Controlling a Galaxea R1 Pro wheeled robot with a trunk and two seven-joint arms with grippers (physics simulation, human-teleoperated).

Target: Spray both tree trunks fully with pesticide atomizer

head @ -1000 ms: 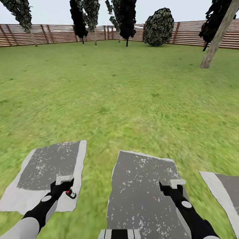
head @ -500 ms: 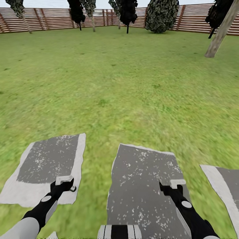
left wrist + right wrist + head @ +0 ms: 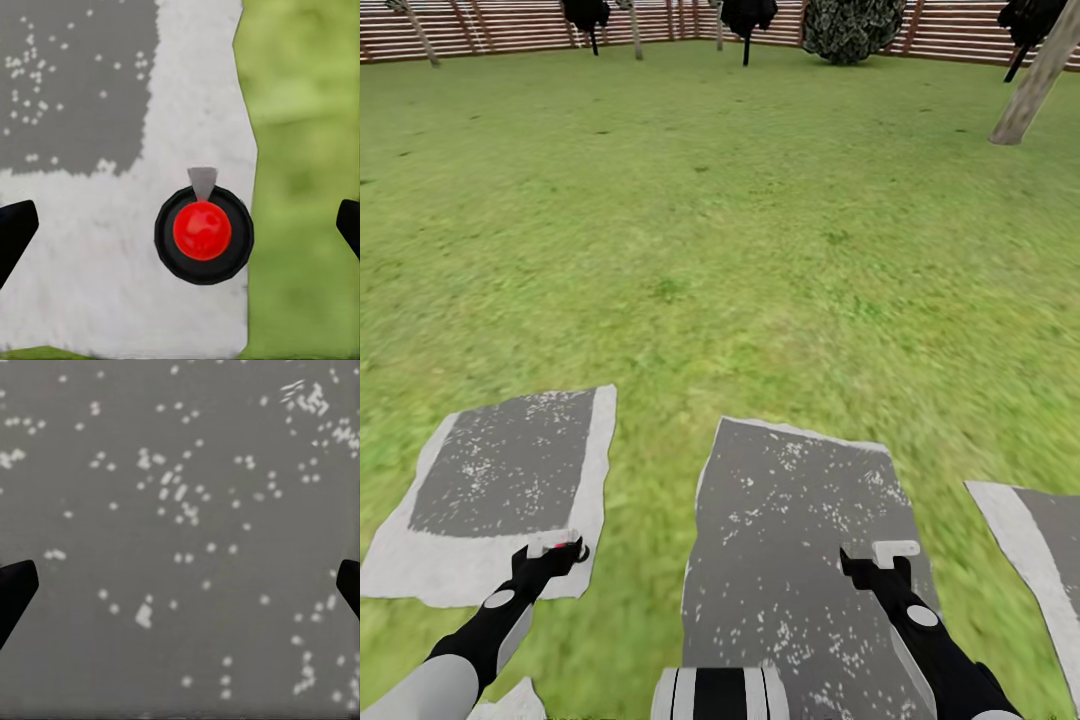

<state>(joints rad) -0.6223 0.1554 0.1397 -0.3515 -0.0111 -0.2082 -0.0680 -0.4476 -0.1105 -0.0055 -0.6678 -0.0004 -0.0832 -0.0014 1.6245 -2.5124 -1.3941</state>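
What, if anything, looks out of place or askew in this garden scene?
The pesticide atomizer, black with a red top, stands on the pale rim of a paving stone under the open left gripper. The tree trunk at far right leans markedly.

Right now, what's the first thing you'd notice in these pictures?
A bright red button on the black atomizer jumps out, standing on the pale edge of a grey paving stone beside the grass, between the left gripper fingers. Far off, a leaning tree trunk rises from the lawn at right.
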